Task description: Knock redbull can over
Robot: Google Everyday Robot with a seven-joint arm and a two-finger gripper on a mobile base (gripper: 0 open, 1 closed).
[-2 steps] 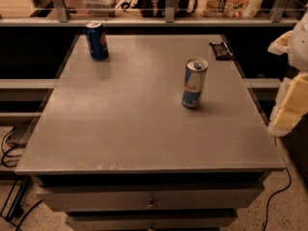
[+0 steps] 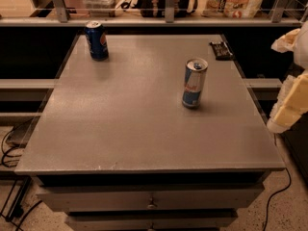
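Desk [image 2: 125,129] front edge is nearest you, with drawers [image 2: 151,203] below it.

Claw [image 2: 288,105] sits off the desk's right edge, well above the top and cut off by the frame. It's wide apart. No arm links show, so the pose is a guess: parked to the right, pointing roughly in toward the desk, well apart from the target.

Redbull can [image 2: 194,83] stands upright, right of centre at mid-depth, with bare desk all round it. The tab looks opened, so it's probably light or empty. It's tall and slim with thin, slick metal walls and a small base, so it should tip easily.

You don't need a grasp. Contact it high on the side wall, near the silver rim, and sweep from the right toward the left. If you hit low, it'll likely slide rather than fall. Expect it to roll once it's down.

Far left is a dark blue can [image 2: 96,40], not your target. A dark packet [image 2: 221,50] lies at the far right corner, clear of that sweep.
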